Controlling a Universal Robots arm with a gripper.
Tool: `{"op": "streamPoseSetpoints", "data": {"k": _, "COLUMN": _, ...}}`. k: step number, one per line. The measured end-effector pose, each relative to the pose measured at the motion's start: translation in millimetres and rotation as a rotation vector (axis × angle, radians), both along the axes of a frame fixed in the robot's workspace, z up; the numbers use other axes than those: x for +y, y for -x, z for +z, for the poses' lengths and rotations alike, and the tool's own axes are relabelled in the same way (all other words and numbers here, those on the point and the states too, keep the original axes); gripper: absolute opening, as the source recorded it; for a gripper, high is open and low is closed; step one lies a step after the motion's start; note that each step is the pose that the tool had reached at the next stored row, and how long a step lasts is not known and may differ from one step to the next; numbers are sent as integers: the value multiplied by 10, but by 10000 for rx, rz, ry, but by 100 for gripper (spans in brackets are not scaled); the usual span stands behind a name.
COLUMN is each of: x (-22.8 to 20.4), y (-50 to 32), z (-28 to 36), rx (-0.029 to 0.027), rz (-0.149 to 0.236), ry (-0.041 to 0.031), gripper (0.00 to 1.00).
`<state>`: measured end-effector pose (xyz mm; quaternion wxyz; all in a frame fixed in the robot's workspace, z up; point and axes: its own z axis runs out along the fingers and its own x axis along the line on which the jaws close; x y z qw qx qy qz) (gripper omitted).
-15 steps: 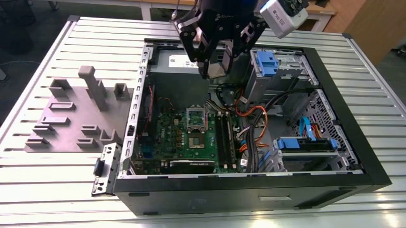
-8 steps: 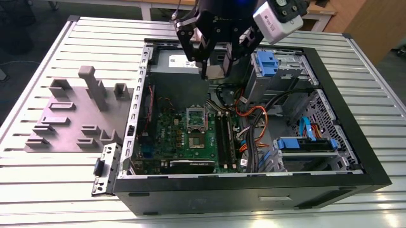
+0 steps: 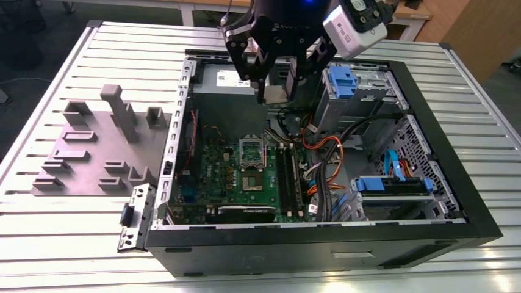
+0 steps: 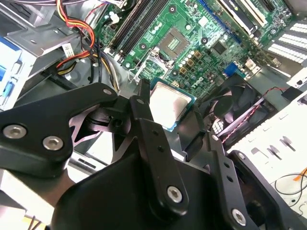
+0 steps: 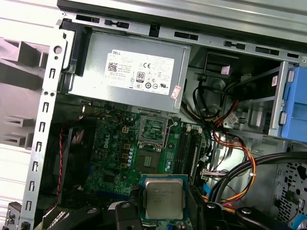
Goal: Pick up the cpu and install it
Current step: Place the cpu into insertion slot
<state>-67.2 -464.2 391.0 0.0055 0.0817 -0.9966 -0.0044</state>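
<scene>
My gripper (image 3: pixel 275 93) hangs above the open computer case, over its back part near the power supply. It is shut on the cpu (image 3: pixel 276 91), a small flat square chip with a silver-grey top. In both wrist views the cpu (image 4: pixel 168 103) (image 5: pixel 164 197) sits level between the two black fingers (image 4: pixel 144 112), held by opposite edges. Below it lies the green motherboard (image 3: pixel 236 183) with the open socket (image 3: pixel 252 155) (image 4: pixel 171 42) (image 5: pixel 153 130), its metal frame lifted. The cpu is well above the board and off to the back of the socket.
The black case (image 3: pixel 456 201) lies on a slatted metal table (image 3: pixel 73 244). A grey fixture with blocks (image 3: pixel 97 152) stands at the exterior view's left. Power supply (image 5: pixel 134 72), memory sticks (image 3: pixel 287 174), orange cables (image 3: pixel 321 146) and blue drive caddies (image 3: pixel 391 183) surround the socket.
</scene>
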Motion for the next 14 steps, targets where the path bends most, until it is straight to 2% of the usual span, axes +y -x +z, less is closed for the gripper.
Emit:
{"op": "streamPoseSetpoints", "data": {"k": 10, "x": 0, "y": 0, "z": -1, "rx": 0, "rz": -13, "ry": 0, "gripper": 47}}
{"op": "streamPoseSetpoints", "data": {"k": 12, "x": 0, "y": 0, "z": -2, "rx": 0, "rz": -179, "ry": 0, "gripper": 47}}
{"op": "streamPoseSetpoints", "data": {"k": 14, "x": 0, "y": 0, "z": -5, "rx": 0, "rz": -518, "ry": 0, "gripper": 47}}
